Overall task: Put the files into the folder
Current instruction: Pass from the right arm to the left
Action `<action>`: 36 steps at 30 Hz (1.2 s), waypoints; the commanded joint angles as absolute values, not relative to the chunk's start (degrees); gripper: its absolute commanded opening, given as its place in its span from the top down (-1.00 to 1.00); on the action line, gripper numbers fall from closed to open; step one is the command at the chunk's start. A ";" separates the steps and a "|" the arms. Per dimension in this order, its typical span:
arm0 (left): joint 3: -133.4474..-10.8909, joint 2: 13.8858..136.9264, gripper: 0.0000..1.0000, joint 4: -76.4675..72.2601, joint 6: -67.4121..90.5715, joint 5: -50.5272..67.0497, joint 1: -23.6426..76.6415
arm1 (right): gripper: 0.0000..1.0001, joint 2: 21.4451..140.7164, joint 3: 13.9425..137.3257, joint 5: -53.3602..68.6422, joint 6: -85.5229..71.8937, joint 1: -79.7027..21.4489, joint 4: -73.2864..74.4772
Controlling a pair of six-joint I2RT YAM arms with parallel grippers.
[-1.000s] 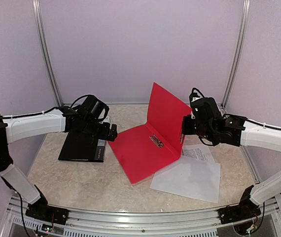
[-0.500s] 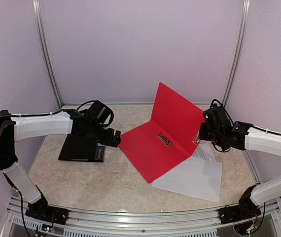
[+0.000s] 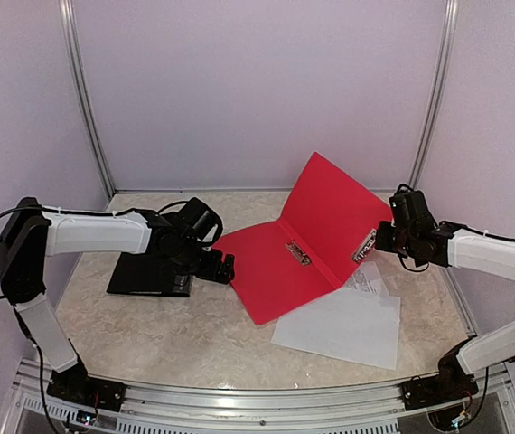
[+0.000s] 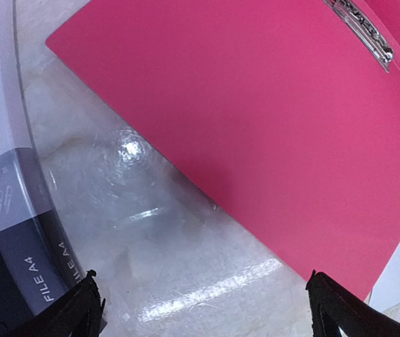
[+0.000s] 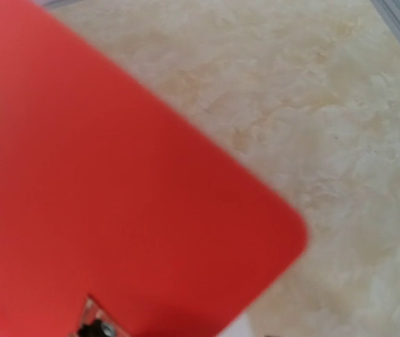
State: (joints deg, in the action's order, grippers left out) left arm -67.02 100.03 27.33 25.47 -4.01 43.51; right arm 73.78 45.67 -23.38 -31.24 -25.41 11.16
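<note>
The red folder (image 3: 271,271) lies open on the table, its left half flat and its right flap (image 3: 334,212) raised and leaning right. A metal clip (image 3: 298,253) sits at the fold. The files (image 3: 343,321) are white sheets lying on the table, partly under the folder's front right corner, with one printed sheet (image 3: 368,280) on top at the back. My left gripper (image 3: 223,267) hovers open over bare table at the folder's left edge (image 4: 256,126); nothing is between its fingertips (image 4: 333,312). My right gripper (image 3: 372,242) is at the flap's right edge. The flap (image 5: 116,196) covers about half of the right wrist view and hides the jaws.
A black A4 file box (image 3: 149,269) lies on the table to the left, close behind my left gripper; its label (image 4: 42,270) shows in the left wrist view. Metal frame posts (image 3: 90,108) and pale walls close in the back and sides.
The right gripper has drawn back to the right and the flap has tipped further open with it. The folder has slid right. My left arm has reached right, toward the folder's left edge.
</note>
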 commanded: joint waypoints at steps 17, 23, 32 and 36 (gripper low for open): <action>-71.31 111.59 -0.90 9.68 40.16 21.96 40.45 | 0.28 78.41 41.80 -17.27 -27.94 -20.83 6.37; -70.77 113.35 -0.28 3.72 43.71 26.90 38.40 | 0.28 78.40 41.39 -16.84 -27.67 -20.83 6.51; -73.49 108.85 0.67 11.26 36.79 26.51 37.86 | 0.13 74.60 42.87 -10.60 -23.94 -20.92 9.33; -73.20 103.74 0.97 14.75 34.30 26.90 36.51 | -0.13 70.52 44.68 -5.06 -21.47 -20.99 12.65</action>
State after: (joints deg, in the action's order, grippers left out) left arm -71.88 109.60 9.69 38.70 26.55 37.78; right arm 74.91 42.37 -11.90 -24.75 -21.19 8.64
